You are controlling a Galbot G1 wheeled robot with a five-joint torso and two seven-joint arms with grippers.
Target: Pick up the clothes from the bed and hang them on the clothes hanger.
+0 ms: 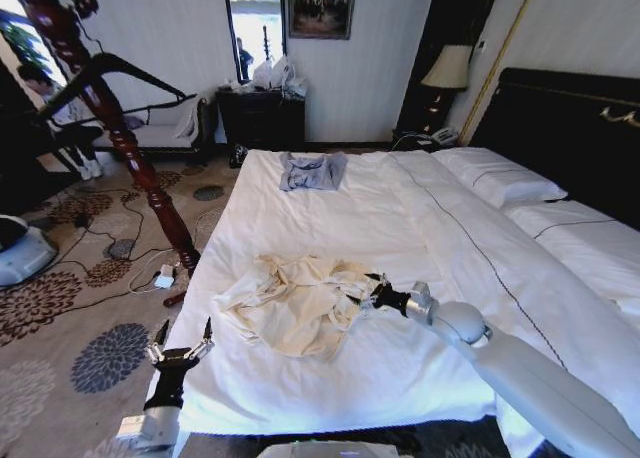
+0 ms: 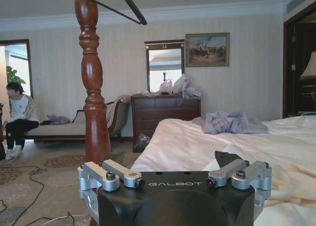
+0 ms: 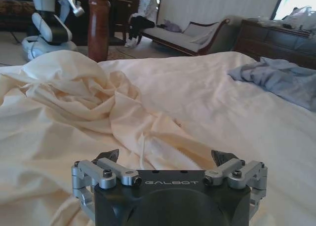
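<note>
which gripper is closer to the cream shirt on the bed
Right. The right gripper is open at the cream shirt's edge over the bed; the left gripper, open, hangs off the bed's corner.

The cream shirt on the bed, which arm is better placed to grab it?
Probably the right. The right gripper hangs open at the cream shirt's edge, low over the bed. The left gripper, also open, sits off the mattress corner.

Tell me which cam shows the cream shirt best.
Head view: the whole cream shirt lies crumpled on the bed, the right tool at its edge. Right wrist view gives close folds; left wrist view catches just a corner.
</note>
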